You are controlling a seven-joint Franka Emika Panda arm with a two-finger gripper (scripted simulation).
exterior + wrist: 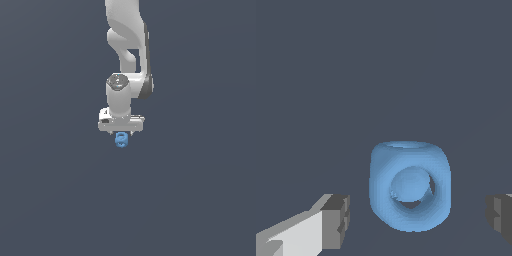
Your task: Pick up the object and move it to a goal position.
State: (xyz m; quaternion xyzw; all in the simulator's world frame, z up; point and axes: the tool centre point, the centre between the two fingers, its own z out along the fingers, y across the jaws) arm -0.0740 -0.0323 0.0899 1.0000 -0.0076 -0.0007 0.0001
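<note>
Wrist view shows the gripper (416, 215) spread wide, one dark finger pad (336, 220) on one side and the other pad at the far margin of the picture, with the object (410, 186) sitting in the gap between them and touching neither. The object is a small bright blue lump with rounded corners, hollowed through so that a paler ball-like lobe shows inside the opening.

In the exterior view the gripper (121, 131) hangs from the white arm (127, 50) pointing straight down, and the object (121, 140) shows just under the finger bar, near the middle of the dark grey desk (50, 200). No desk edge or corner appears in either picture, so its place can only be given as well away from every visible border. No goal marker can be seen.

The step in hand looks like the grasp itself. To do it well, the fingers should come low enough that the pads face the solid outer walls of the lump and not its rounded top, then close evenly. The object seems to sit slightly nearer one pad than the other, so a small sideways correction first would probably stop it being pushed along the desk. The curved lobes could let it twist, so a firm, centred squeeze before lifting seems wise.
</note>
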